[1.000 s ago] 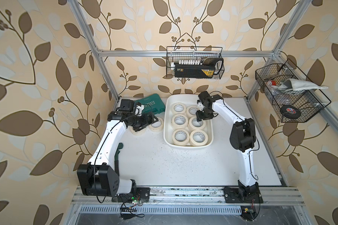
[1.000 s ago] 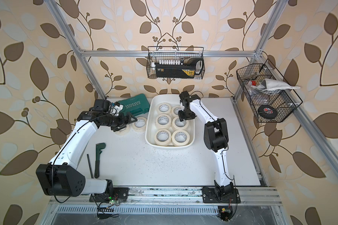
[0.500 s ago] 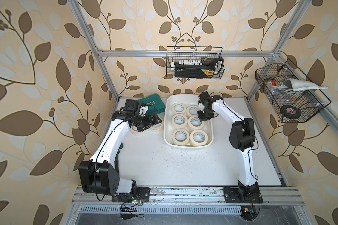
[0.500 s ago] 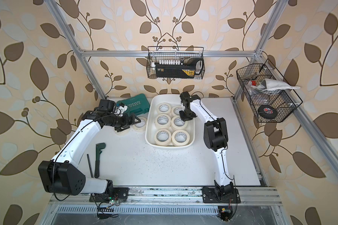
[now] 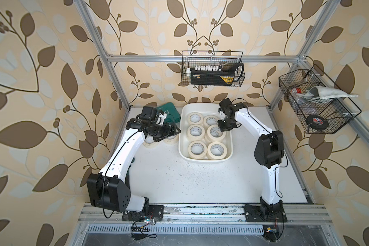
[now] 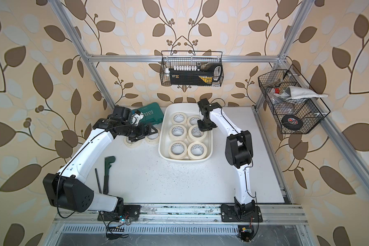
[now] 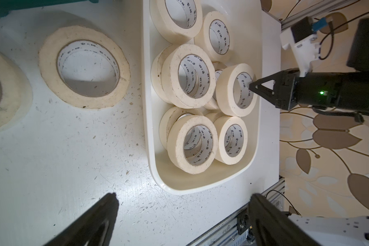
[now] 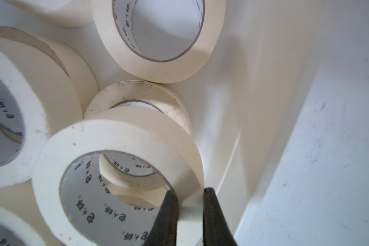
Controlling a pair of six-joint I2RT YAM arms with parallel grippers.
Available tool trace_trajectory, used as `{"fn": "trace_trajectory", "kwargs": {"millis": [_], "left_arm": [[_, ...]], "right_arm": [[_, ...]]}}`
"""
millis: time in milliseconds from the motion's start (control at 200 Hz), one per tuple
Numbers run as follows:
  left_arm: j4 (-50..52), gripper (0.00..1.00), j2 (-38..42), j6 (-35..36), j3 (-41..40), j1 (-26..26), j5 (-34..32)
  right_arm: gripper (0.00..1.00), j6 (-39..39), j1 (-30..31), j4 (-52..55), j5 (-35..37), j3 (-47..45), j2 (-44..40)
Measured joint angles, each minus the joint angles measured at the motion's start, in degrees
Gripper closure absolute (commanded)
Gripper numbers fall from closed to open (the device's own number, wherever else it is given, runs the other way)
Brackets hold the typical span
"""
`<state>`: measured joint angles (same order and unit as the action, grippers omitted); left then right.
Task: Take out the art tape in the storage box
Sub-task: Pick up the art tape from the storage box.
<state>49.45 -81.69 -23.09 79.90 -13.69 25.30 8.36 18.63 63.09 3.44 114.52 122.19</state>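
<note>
The white storage box (image 5: 205,159) (image 6: 185,160) holds several cream art tape rolls. My right gripper (image 5: 223,130) (image 6: 202,129) (image 8: 188,191) is shut on the wall of one roll (image 8: 115,136) (image 7: 223,85) at the box's right side. One finger is inside the core and the other outside. That roll is tipped up above another roll lying beneath it. My left gripper (image 5: 171,133) (image 6: 147,133) (image 7: 183,194) stands open and holds nothing, above the table just left of the box. Two more rolls (image 5: 172,141) (image 7: 48,70) lie flat on the table under it.
A teal case (image 5: 169,109) sits behind the left arm. A wrench (image 6: 108,168) and a black rod (image 6: 98,181) lie at the front left. Wire baskets hang on the back rail (image 5: 212,71) and right rail (image 5: 315,102), the latter holding a black tape roll (image 5: 315,122).
My right gripper has closed on the roll's wall and tipped it up. My open left gripper has shifted right, towards the box.
</note>
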Motion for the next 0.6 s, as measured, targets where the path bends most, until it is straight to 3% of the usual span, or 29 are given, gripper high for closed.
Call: {"fn": "trace_trajectory", "kwargs": {"millis": [310, 600], "left_arm": [[3.06, 0.01, -5.25, 0.15, 9.9, -6.4, -6.45], [8.61, 0.01, -11.04, 0.87, 22.47, -18.53, -20.04]], "right_arm": [[1.0, 1.64, 2.43, 3.23, 1.68, -2.62, -11.08], [1.0, 5.07, 8.39, 4.44, 2.56, -8.31, -17.57]]}}
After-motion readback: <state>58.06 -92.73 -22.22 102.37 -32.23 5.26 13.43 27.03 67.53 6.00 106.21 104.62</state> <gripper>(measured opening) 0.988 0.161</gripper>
